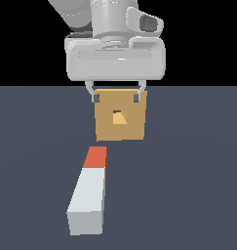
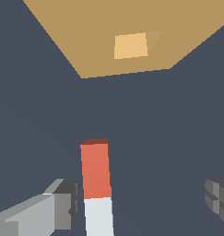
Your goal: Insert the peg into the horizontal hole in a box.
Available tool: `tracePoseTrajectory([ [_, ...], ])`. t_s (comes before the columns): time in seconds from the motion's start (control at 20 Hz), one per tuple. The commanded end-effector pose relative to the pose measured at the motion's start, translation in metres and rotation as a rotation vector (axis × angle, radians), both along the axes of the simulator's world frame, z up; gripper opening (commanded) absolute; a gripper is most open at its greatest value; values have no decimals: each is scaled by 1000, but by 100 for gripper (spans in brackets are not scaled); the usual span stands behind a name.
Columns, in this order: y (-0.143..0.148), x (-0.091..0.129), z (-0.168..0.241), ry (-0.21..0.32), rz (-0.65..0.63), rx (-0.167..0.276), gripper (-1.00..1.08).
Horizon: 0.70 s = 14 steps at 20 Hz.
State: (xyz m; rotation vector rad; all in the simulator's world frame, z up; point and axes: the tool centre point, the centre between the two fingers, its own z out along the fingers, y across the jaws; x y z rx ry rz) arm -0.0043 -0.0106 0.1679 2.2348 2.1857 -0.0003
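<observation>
We record a flat, dark slate-blue floor (image 1: 188, 195), uniform in tone. Two things rest directly on it. The peg (image 1: 89, 193) lies flat, its orange-red end toward the box (image 1: 121, 128) and its pale grey-white end toward the exterior camera. The box stands upright on the floor, well apart from the peg, the hole (image 1: 119, 117) at its face centre.
</observation>
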Motion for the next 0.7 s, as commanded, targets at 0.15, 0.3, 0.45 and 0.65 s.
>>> tracePoseTrajectory([
  [0.15, -3, -1, -2, 0, 1, 0, 100],
  [0.3, -11, -4, -8, 1, 5, 1, 100],
  [0.45, -24, -9, -17, 2, 11, 2, 100],
  [0.65, -49, -18, -35, 4, 23, 3, 100],
])
